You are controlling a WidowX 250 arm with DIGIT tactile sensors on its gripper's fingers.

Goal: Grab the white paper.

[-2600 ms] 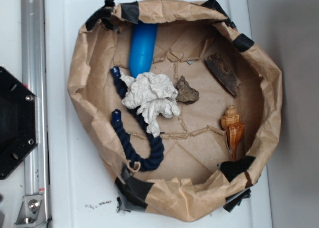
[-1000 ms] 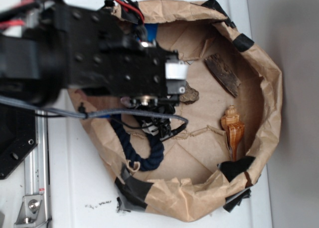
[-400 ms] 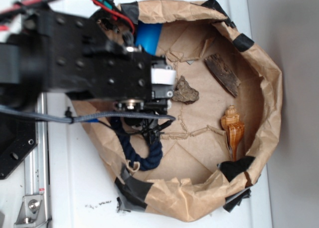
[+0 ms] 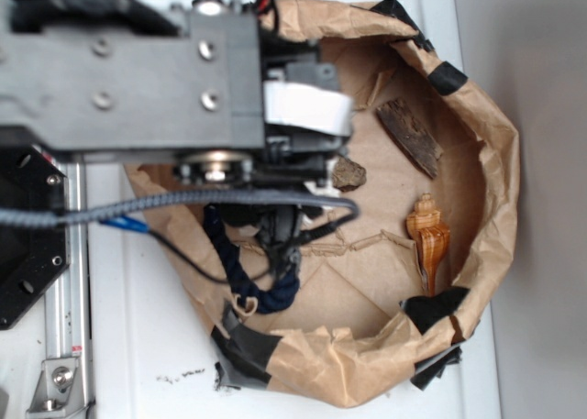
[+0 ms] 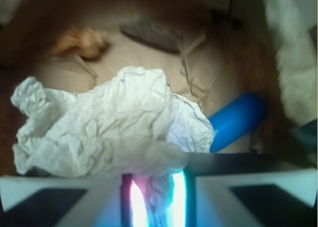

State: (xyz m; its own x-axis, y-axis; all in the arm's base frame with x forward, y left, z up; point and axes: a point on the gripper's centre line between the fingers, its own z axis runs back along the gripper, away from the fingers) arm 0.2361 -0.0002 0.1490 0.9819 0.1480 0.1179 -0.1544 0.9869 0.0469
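While the arm blocks part of the kraft-paper bowl (image 4: 495,162), the fingers (image 5: 180,197) are clamped on the white paper (image 5: 109,125); blue tube (image 5: 237,118) just behind it.

Grey-black boxy arm (image 4: 138,80) with silver screws, white label, braided grey cable (image 4: 183,203).

From ext view my arm (image 4: 138,80) hides the paper almost entirely, plus most of the rope (image 4: 240,268) and half the rock (image 4: 348,173). On wrist cam the paper (image 5: 109,125) runs down behind the fingers (image 5: 59,197), which are cut off by the bottom edge. Shell (image 5: 82,40) and bark (image 5: 149,34) too blurred for detail.
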